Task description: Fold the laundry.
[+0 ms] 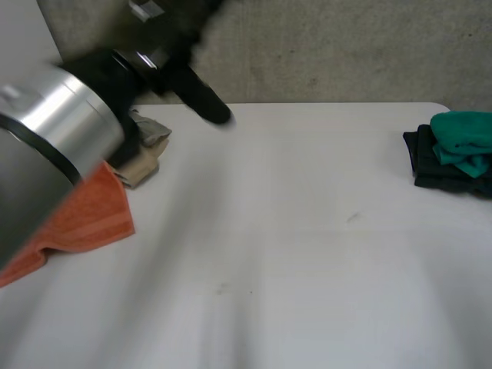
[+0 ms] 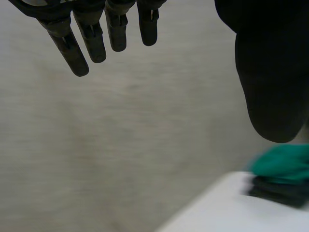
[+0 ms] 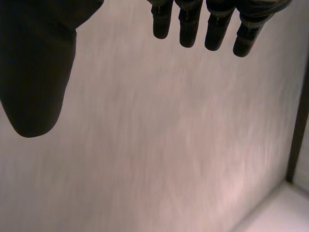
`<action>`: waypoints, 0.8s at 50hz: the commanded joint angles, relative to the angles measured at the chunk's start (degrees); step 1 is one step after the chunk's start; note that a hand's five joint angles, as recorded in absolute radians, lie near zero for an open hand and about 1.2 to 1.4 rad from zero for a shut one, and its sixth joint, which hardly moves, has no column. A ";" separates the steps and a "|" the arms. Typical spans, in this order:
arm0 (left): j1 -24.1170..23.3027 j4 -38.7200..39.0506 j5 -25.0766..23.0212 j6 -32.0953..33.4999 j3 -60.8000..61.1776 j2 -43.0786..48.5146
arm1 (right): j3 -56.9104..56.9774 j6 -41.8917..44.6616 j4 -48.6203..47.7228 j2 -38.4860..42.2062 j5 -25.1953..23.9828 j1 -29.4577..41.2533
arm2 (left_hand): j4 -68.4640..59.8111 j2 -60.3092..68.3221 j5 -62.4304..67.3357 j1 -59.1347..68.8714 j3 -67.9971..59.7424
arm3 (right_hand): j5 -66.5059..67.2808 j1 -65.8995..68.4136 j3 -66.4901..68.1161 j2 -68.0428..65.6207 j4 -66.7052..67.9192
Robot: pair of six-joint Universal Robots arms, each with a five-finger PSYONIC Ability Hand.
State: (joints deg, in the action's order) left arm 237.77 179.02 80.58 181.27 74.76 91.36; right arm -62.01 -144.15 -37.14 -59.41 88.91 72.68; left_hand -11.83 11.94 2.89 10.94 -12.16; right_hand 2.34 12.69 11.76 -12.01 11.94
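Left hand (image 2: 270, 72): fingers straight and spread, holding nothing.
Right hand (image 3: 34, 72): fingers straight, empty.
Orange towel (image 1: 88, 211): bench (image 1: 307, 231) left edge, beside beige cloths (image 1: 146, 157).
Folded stack (image 1: 450, 165): far right, green cloth (image 1: 461, 134) on top.

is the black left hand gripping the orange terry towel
No, the left hand is open with straight fingers holding nothing, and the orange terry towel lies on the white table.

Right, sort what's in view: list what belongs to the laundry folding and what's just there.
Job: orange towel; beige and grey cloths beside it; green cloth on the dark stack; left hand and right hand, fingers straight, empty.
Just there: white table; grey wall.
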 commanded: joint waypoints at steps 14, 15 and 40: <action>29.68 3.69 6.09 19.83 4.34 15.32 | -35.98 -9.06 1.00 -10.64 -20.54 29.18 | 1.83 -1.94 -2.89 -0.94 2.16 | -2.34 -2.69 -1.76 2.01 -1.94; 30.38 5.62 5.30 19.83 4.52 16.82 | -36.77 -8.26 1.71 -10.29 -19.75 29.80 | 1.83 -1.94 -2.89 -0.94 2.16 | -2.34 -2.69 -1.76 2.01 -1.94; 37.07 25.42 4.32 23.17 -18.50 51.73 | -43.90 -7.73 1.45 -7.47 -16.05 29.63 | -68.17 68.06 67.11 69.06 -67.84 | -2.34 -2.69 -1.76 2.01 -1.94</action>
State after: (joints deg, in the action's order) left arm 275.60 205.05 84.40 205.92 60.22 143.23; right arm -105.95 -151.39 -35.73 -66.78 72.49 103.04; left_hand -62.29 62.98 51.64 66.21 -62.49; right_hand 2.27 12.68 11.76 -12.00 11.92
